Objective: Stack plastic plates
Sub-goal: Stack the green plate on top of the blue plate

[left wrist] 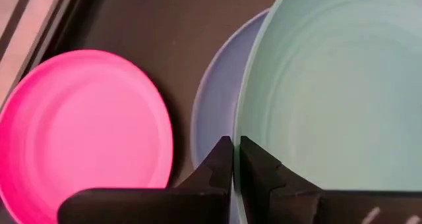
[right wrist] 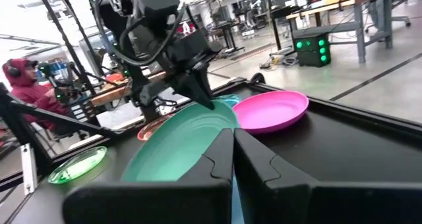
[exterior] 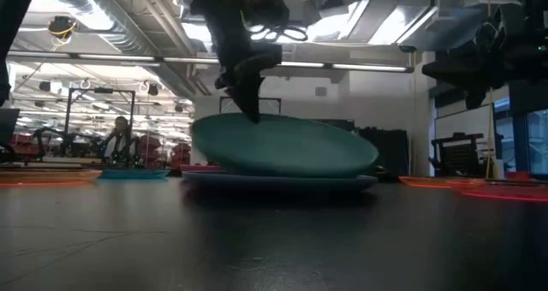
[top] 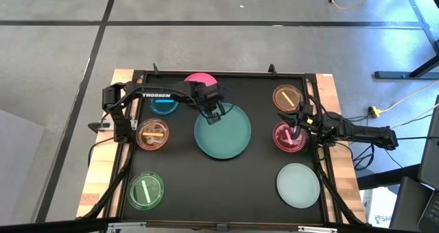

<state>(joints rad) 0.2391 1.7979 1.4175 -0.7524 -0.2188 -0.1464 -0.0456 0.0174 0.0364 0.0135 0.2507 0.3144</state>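
My left gripper [top: 213, 116] is shut on the large teal plate [top: 225, 133], which lies tilted over the grey-blue plate [left wrist: 214, 112] at the table's middle. In the low view the teal plate's [exterior: 282, 150] lower rim rests on the grey-blue plate [exterior: 274, 181], which lies flat on the table. The pink plate [top: 199, 77] sits at the far edge, just beyond the left gripper. My right gripper [top: 296, 127] is shut and hovers over the small magenta plate [top: 289, 138] on the right, holding nothing. My left gripper pinches the teal plate's rim [left wrist: 245, 128] on its far-left side, one finger on the inner face and one on the outer. The fingers [exterior: 253, 111] come from above, pointing down. That side is lifted; the opposite rim [exterior: 364, 164] rests on the grey-blue plate.
Small plates lie around: blue [top: 164, 104] and orange [top: 152, 134] on the left, green [top: 145, 190] near left, amber [top: 288, 97] far right. The pale-mint plate [top: 298, 185] lies near right. A raised frame [top: 226, 73] borders the black mat. A seated person [right wrist: 26, 85] shows beyond the table.
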